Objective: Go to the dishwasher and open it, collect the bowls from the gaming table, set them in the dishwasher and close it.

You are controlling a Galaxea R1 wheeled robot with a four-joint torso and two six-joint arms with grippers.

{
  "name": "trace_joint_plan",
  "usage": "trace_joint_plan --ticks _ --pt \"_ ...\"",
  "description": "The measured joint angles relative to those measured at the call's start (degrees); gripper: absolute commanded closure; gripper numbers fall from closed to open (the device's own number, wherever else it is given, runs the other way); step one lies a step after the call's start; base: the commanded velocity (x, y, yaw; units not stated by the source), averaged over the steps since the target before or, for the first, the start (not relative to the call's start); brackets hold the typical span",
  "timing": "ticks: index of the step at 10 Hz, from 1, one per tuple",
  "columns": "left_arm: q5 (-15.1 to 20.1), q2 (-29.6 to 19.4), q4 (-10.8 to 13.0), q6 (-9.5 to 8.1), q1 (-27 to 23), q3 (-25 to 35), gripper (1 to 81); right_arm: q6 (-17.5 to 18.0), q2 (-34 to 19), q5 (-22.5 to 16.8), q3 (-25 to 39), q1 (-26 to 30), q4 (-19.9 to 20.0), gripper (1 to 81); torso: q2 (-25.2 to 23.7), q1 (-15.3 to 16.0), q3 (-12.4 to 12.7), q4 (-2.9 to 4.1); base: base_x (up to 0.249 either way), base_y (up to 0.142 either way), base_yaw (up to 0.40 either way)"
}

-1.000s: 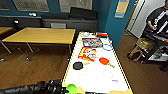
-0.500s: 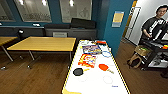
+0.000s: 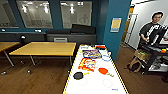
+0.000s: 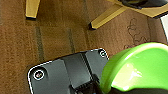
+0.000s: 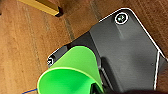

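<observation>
Both claws w/ green bowls (image 4: 135, 67).

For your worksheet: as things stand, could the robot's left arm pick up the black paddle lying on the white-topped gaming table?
Probably not: a green bowl sits at the left claw in its wrist view, so it looks occupied, though the black paddle lies unobstructed.

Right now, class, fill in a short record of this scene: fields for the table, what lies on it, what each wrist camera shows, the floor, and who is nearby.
table: gaming table, white top, yellow edge
on it: red paddle, black paddle, boxes
left wrist: green bowl
right wrist: green bowl
floor: brown wood
nearby: person, right of the table
</observation>
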Motion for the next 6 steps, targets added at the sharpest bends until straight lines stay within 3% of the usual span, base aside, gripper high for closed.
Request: trace_joint_plan --ticks 3,6 --pt "-3.9 4.0 2.3 0.52 4.9 -7.6 81.1 0.0 1.2 0.0 -4.0 -0.2 -1.5 81.1 0.0 0.0 0.0 0.00 0.000 0.000 0.000" --pt "-8.5 7.1 3.4 1.71 9.0 -17.3 81.1 0.0 2.4 -0.2 -7.9 -2.0 -5.9 81.1 0.0 0.0 0.0 0.00 0.000 0.000 0.000"
